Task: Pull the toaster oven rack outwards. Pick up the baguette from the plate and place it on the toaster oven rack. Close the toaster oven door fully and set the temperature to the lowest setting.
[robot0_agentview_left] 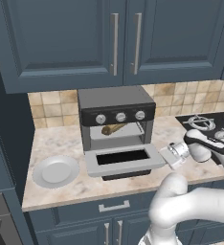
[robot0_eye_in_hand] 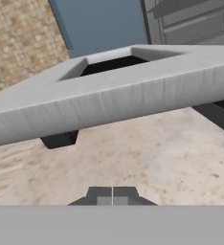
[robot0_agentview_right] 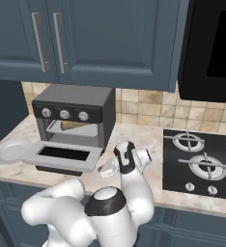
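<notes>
Here the toaster oven (robot0_agentview_left: 116, 117) sits on the marble tabletop (robot0_agentview_left: 61, 143) against the tiled wall, below blue cabinets (robot0_agentview_left: 85, 38). Its door (robot0_agentview_left: 123, 159) hangs open, lying flat and level out over the tabletop, with the dark glass window facing up. Inside the cavity the baguette (robot0_agentview_left: 113, 128) lies on the rack (robot0_agentview_left: 118, 133), just under the black strip with 3 silver knobs (robot0_agentview_left: 120, 116). The white plate (robot0_agentview_left: 55, 172) rests bare on the tabletop to the left of the door, near its corner. The end effector (robot0_agentview_left: 165, 154) is low at the right end of the open door, just beside its edge, with its 2 fingers pressed together and holding nothing. From the hand view the door's grey edge (robot0_eye_in_hand: 114, 100) runs across overhead, the marble below it, and the fingertips (robot0_eye_in_hand: 102, 195) meet at the bottom. A gas hob (robot0_agentview_right: 199, 159) lies to the right of the oven.
</notes>
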Controlling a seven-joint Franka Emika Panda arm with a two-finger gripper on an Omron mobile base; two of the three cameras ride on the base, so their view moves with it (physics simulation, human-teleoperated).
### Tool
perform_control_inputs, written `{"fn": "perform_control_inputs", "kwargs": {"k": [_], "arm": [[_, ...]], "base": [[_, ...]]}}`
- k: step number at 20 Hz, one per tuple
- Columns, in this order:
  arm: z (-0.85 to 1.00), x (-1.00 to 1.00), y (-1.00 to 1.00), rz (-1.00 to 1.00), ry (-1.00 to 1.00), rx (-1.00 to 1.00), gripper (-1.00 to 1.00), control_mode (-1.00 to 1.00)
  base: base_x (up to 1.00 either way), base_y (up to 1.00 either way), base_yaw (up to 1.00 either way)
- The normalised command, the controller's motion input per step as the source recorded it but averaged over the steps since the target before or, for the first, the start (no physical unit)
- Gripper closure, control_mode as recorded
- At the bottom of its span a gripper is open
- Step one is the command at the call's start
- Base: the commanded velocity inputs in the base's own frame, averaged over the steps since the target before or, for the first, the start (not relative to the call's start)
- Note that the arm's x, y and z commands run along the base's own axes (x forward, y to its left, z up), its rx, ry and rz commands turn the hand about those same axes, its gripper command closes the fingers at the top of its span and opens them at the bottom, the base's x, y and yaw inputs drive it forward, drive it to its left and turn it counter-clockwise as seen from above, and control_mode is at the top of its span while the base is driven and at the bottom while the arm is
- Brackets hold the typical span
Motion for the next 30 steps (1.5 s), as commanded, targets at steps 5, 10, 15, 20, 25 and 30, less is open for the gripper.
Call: {"fn": "perform_control_inputs", "kwargs": {"k": [5, 10, 15, 20, 25, 30], "arm": [[-0.01, 0.05, 0.16, -0.01, 0.0, 0.0, 1.0, -1.0], [0.0, 0.01, 0.08, -0.02, -0.01, 0.02, 1.0, -1.0], [0.0, 0.0, 0.0, -0.05, -0.03, 0.1, 1.0, -1.0], [0.05, 0.0, 0.02, -0.07, -0.1, 0.13, 1.0, -1.0], [0.19, 0.0, 0.36, -0.08, -0.13, 0.08, 1.0, -1.0], [0.21, 0.0, 0.63, -0.06, -0.14, 0.02, 1.0, -1.0]], "base": [[0.0, 0.0, 0.0], [0.0, 0.0, 0.0], [0.0, 0.0, 0.0], [0.0, 0.0, 0.0], [0.0, 0.0, 0.0], [0.0, 0.0, 0.0]]}}
